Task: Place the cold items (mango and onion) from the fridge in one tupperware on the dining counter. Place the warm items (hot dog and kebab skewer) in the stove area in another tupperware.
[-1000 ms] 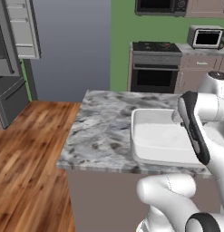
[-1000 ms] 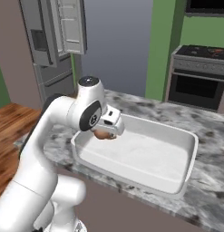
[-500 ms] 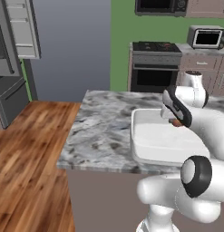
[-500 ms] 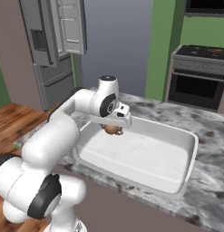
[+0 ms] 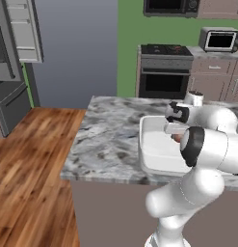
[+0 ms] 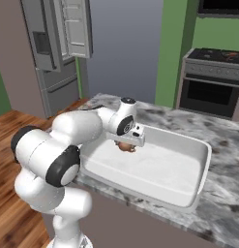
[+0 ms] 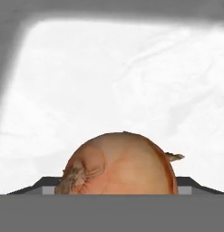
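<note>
A: Where's the onion?

B: Between the jaws of the gripper, out over the white tupperware on the marble table. Jaws stand wide, closed around the bulb's girth. Hand view puts it dead centre at the bottom of the frame, root end toward lower left, wispy tip off to the right.

A: Relation that matters for the drop?

B: Onion hangs above the tub's floor, toward its fridge-side end, inside the rim line as far as the right base view goes. White bottom lies straight ahead of the gripper, nothing between. My read: lower a little, open, done. Bulb is round, may roll on release; the walls should catch it.

A: How high above the floor?

B: Cannot tell. Hand view gives only pale surface behind the onion, no shadow edge to judge by.

A: Anything hidden?

B: Finger tips mostly covered by the bulb. From the left base view the arm's own elbow blocks much of the tub and the onion shows as a brown sliver. Mango: not made out. Stove sits well apart, beyond the table; nothing on it readable.
</note>
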